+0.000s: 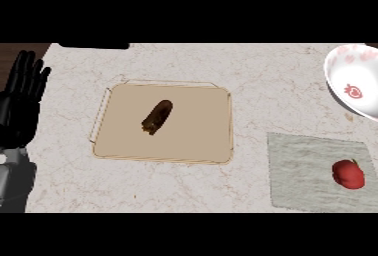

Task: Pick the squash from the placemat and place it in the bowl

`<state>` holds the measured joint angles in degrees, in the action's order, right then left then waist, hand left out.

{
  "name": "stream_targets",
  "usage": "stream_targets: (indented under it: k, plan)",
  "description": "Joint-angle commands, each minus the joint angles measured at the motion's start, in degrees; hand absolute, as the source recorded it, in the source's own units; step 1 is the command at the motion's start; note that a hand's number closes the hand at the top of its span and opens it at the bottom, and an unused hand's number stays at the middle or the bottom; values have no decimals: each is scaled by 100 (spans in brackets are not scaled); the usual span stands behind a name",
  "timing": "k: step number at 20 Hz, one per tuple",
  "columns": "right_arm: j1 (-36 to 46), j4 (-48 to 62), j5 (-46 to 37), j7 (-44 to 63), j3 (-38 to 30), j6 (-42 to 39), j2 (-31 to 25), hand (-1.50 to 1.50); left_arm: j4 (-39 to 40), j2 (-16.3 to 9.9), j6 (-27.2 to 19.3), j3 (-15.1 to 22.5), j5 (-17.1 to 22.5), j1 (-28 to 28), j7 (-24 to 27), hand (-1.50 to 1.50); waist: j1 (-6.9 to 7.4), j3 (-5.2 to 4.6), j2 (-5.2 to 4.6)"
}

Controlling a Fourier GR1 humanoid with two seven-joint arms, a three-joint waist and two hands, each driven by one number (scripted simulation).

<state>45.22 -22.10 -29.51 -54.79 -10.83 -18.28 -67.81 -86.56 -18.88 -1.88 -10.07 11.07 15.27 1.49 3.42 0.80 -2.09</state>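
Note:
A dark brown, elongated squash (157,117) lies tilted near the middle of a tan placemat (192,145) with a raised edge, left of the counter's centre. A white bowl (341,70) with red strawberry prints stands at the far right, cut off by the view's edge. My left hand (20,100) rests open at the left edge with its fingers pointing up, well left of the placemat and touching nothing. My right hand does not show.
A grey mat (310,175) lies at the lower right with a round red vegetable (348,173) on its right part. The counter (258,65) is pale marble; a dark object (94,45) sits at its far edge.

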Motion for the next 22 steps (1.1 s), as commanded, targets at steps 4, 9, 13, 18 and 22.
stream_targets:
  k: [4,9,13,18,22]
  plan:
    - [135,66,134,-1059,303,-1456,-115,150,-6,121,-5,139,-49,-30,0,0,94,-27,35]
    - [286,-65,-4,-949,752,-1376,108,150,29,-3,7,110,-44,273,-152,0,195,-33,2]
    - [253,-110,-55,-1031,1098,-1318,436,150,74,156,-31,255,-127,204,-83,0,144,-40,21]
    - [441,-26,-101,-924,1399,-1352,523,150,139,30,18,123,-97,226,-46,0,197,-49,28]
    - [349,97,-261,-975,1657,-711,924,150,331,75,-45,104,-141,349,14,0,107,-46,15]
